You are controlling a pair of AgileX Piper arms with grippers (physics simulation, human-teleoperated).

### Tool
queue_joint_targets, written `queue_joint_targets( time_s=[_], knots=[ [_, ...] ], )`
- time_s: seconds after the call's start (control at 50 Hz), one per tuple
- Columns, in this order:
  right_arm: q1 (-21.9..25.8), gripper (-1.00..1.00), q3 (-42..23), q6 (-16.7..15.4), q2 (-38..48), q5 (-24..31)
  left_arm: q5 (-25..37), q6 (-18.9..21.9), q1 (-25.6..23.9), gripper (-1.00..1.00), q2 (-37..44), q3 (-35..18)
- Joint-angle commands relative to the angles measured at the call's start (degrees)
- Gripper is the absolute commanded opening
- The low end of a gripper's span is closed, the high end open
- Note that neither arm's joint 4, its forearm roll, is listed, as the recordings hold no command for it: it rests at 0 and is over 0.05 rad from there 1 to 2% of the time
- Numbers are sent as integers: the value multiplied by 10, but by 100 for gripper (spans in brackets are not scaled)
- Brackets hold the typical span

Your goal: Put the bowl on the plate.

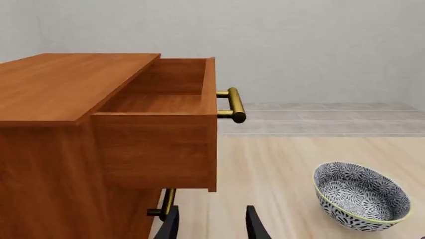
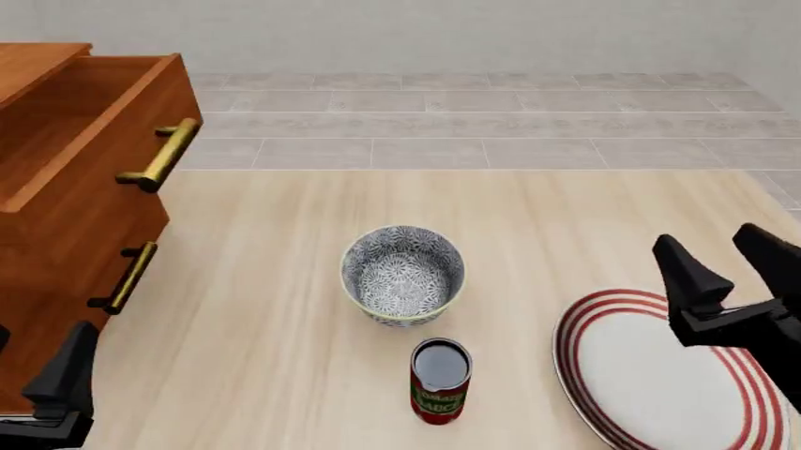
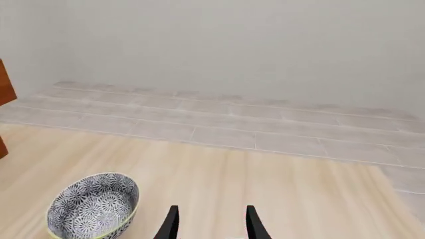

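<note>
Task not begun: bowl [image 2: 402, 275] sits on worktop [image 2: 276, 281], well apart from plate [image 2: 651, 375]; right end effector [image 2: 734, 265] hovers over plate, spread and empty; left end effector [image 1: 211, 223] likewise.

A wooden cabinet [image 2: 63, 234] stands just ahead of the left gripper [image 2: 37, 352] and on its outer side, on the pale wood table [image 2: 276, 328]. Its top drawer [image 2: 75, 122] is pulled open, with a brass bar handle [image 2: 160, 155] on its front. A second brass handle [image 2: 129, 277] sits on the closed drawer below, nearer that gripper. A small red can [image 2: 441, 380] with a dark top stands upright between the left gripper and the right gripper [image 2: 707, 242], apart from both. Far ahead of both grippers, grey floor tiles [image 2: 476, 122] run to a plain pale wall [image 2: 438, 33].
</note>
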Motion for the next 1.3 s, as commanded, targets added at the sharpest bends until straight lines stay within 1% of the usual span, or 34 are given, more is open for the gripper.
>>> queue_joint_targets(
  time_s=[0.02,0.04,0.08,0.1,0.14,0.16,0.2,0.24,0.26,0.34,0.42,0.44,0.46,0.5,0.52,0.54,0.56,0.6,0.62,0.64,0.7,0.72,0.74,0.78,0.8,0.82,0.86,0.9,0.98,1.06,1.12,1.26,1.3],
  knots=[
    [60,100,-74,-10,112,-7,0,0,0,100,0,0],
    [62,100,-83,0,123,-4,0,0,0,100,0,0],
    [62,100,-87,-5,125,-4,0,0,0,100,0,0],
    [84,100,-103,-20,148,1,0,0,0,100,0,0],
    [90,100,-115,-2,160,5,0,0,0,100,0,0],
    [92,100,-125,-1,172,7,0,0,0,100,0,0],
    [94,100,-135,-13,189,7,0,0,0,100,0,0],
    [89,100,-157,-10,221,12,0,0,0,100,0,0],
    [89,100,-159,-11,216,11,0,0,0,100,0,0],
    [104,100,-192,3,258,28,0,0,0,100,0,0],
    [124,100,-224,25,297,44,0,0,0,100,0,0],
    [129,100,-230,24,303,47,0,0,0,100,0,0],
    [137,100,-239,35,312,54,0,0,0,100,0,0],
    [153,100,-263,45,349,74,0,0,0,100,0,0],
    [158,100,-268,45,356,78,0,0,0,100,0,0],
    [159,100,-277,33,367,82,0,0,0,100,0,0],
    [166,100,-283,33,378,88,0,0,0,100,0,0],
    [170,100,-290,46,386,90,0,0,0,100,0,0],
    [181,100,-294,44,394,96,0,0,0,100,0,0],
    [181,100,-299,34,403,98,0,0,0,100,0,0],
    [194,100,-307,50,421,109,0,0,0,100,0,0],
    [194,100,-308,50,421,109,0,0,0,100,0,0],
    [185,100,-321,44,446,121,0,0,0,100,0,0],
    [195,100,-324,41,451,130,0,0,0,100,0,0],
    [191,100,-334,53,465,141,0,0,0,100,0,0],
    [195,100,-334,51,462,142,0,0,0,100,0,0],
    [200,100,-344,66,475,157,0,0,0,100,0,0],
    [209,100,-352,72,484,166,0,0,0,100,0,0],
    [218,100,-363,70,502,177,0,0,0,100,0,0],
    [221,100,-370,83,513,183,0,0,0,100,0,0],
    [214,100,-384,83,532,192,0,0,0,100,0,0],
    [201,100,-407,69,564,208,0,0,0,100,0,0],
    [203,100,-413,70,576,213,0,0,0,100,0,0]
  ],
)
